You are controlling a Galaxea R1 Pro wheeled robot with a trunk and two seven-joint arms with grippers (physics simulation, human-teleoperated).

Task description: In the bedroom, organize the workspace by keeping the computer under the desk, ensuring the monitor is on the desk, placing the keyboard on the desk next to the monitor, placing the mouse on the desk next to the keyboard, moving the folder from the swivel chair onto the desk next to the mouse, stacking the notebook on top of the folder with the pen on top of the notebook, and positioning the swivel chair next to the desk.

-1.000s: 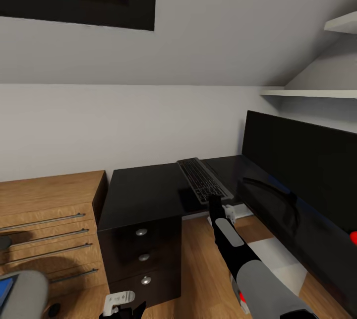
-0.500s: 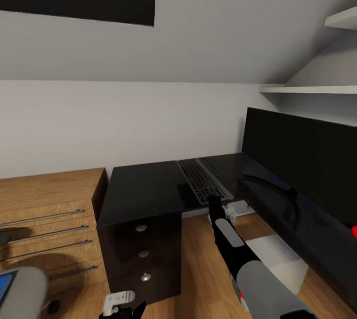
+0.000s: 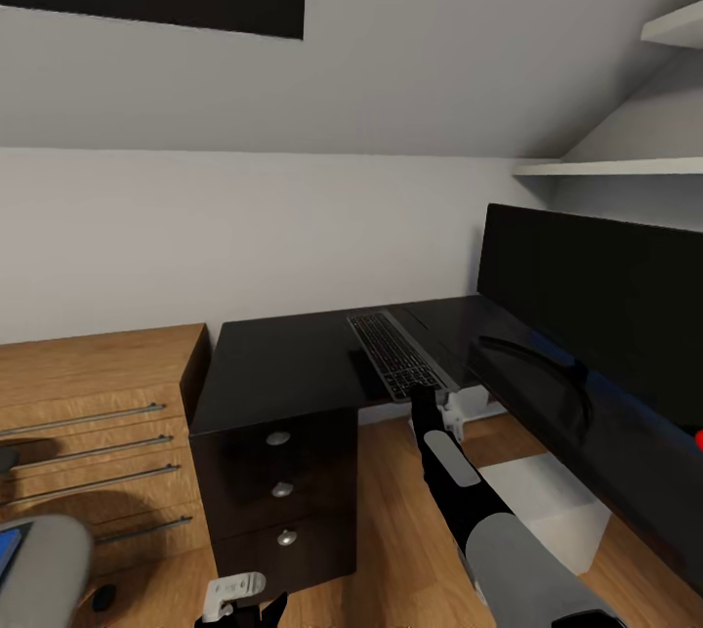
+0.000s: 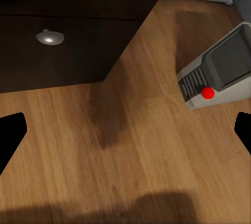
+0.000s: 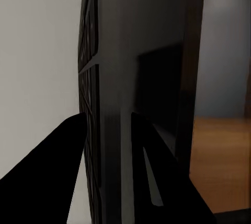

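With the right gripper [image 3: 422, 397] pinched on the near end of the keyboard [image 3: 394, 353], which overhangs the desk [image 3: 273, 369] edge beside the monitor [image 3: 596, 315], I would slide it flat and fully onto the top before letting go; the left gripper [image 4: 125, 125] hangs wide and empty

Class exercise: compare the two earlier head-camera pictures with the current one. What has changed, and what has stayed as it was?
Mostly the camera moved: the whole head view has slid upward, so the skylight is leaving the top edge and more floor shows below. The right gripper remains at the near end of the keyboard, fingers on either side of its edge. The keyboard, monitor and desk keep their arrangement. The left gripper stays low by the drawer unit.
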